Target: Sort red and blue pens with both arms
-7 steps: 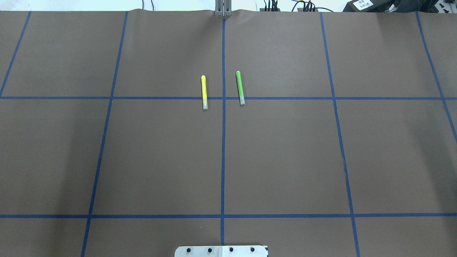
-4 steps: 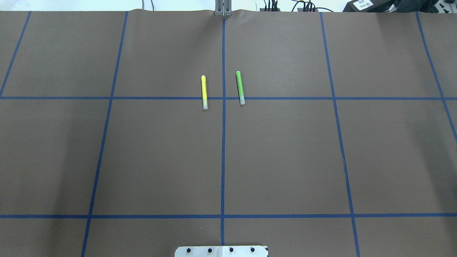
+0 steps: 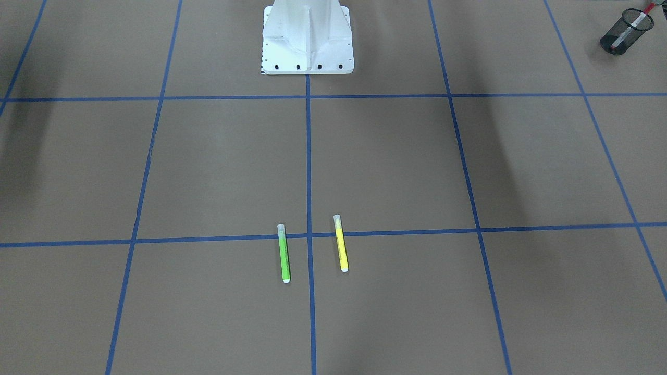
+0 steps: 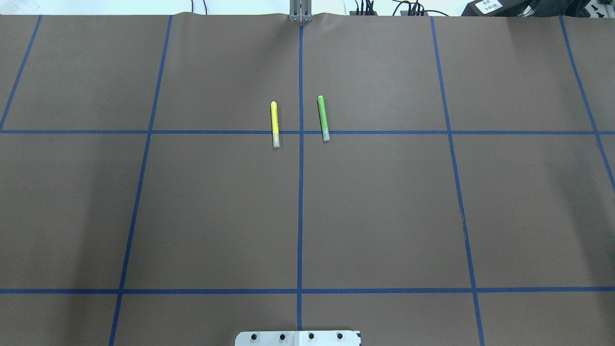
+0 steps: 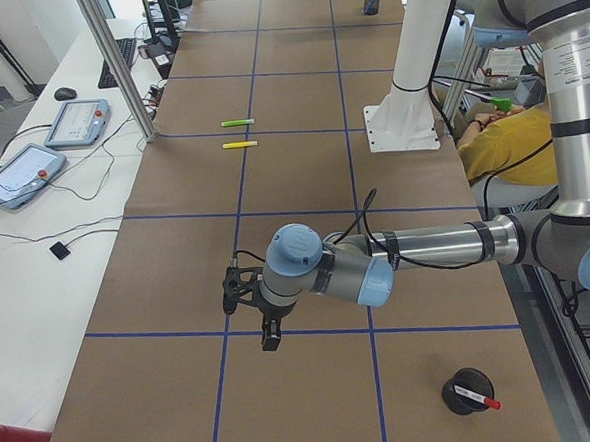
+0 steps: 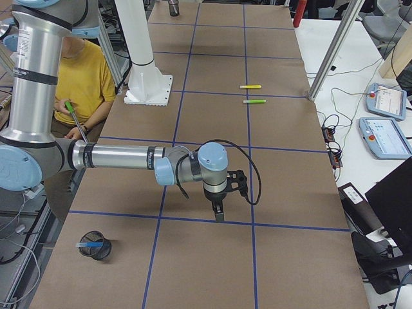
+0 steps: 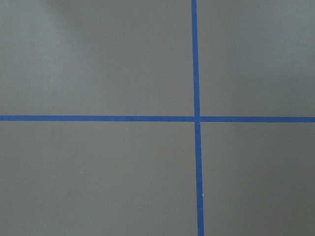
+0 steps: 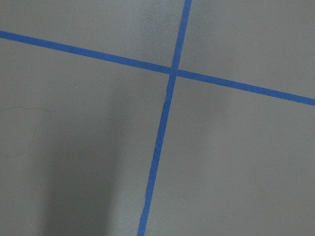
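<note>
The red pen (image 3: 628,30), white-barrelled, stands in a black mesh cup (image 3: 615,41) at the table's corner on my left side. The exterior left view shows that pen (image 5: 483,400) in its cup (image 5: 464,391) too. The blue pen (image 6: 85,244) lies in another black mesh cup (image 6: 96,250) at the end on my right side. My left gripper (image 5: 270,337) hangs well above the mat, apart from the red pen's cup. The right gripper (image 6: 219,215) likewise hangs over bare mat. Both show only in side views, and both are open.
A yellow marker (image 4: 275,124) and a green marker (image 4: 323,118) lie side by side across a blue tape line at mid-table. The white robot base (image 3: 307,39) stands at the near edge. Tablets and cables lie beyond the far edge (image 5: 17,173). A seated person (image 6: 84,84) is behind the robot.
</note>
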